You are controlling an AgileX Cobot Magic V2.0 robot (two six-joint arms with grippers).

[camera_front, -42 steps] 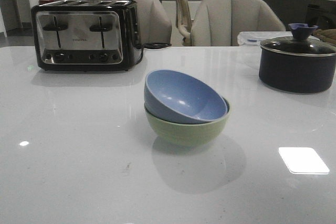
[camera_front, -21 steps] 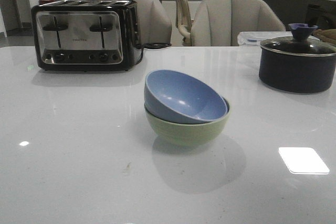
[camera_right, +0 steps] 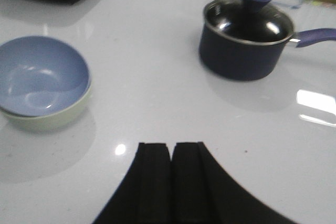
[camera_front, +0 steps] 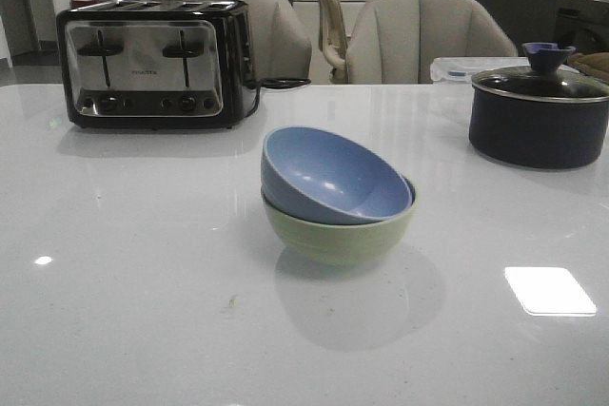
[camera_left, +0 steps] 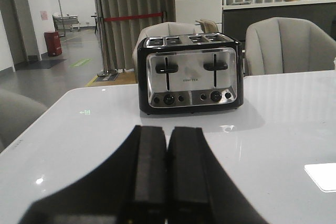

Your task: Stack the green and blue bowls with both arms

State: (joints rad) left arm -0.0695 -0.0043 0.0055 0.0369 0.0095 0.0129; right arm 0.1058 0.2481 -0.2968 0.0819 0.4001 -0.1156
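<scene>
The dusty blue bowl (camera_front: 333,178) sits tilted inside the pale green bowl (camera_front: 338,235) at the middle of the white table. The stack also shows in the right wrist view, blue bowl (camera_right: 42,74) in green bowl (camera_right: 52,119). Neither arm shows in the front view. My left gripper (camera_left: 168,135) is shut and empty, facing the toaster, with no bowl in its view. My right gripper (camera_right: 171,148) is shut and empty, well apart from the stacked bowls.
A black and silver toaster (camera_front: 152,64) stands at the back left, also in the left wrist view (camera_left: 190,73). A dark lidded pot (camera_front: 538,116) stands at the back right, also in the right wrist view (camera_right: 247,38). Chairs (camera_front: 419,35) stand behind the table.
</scene>
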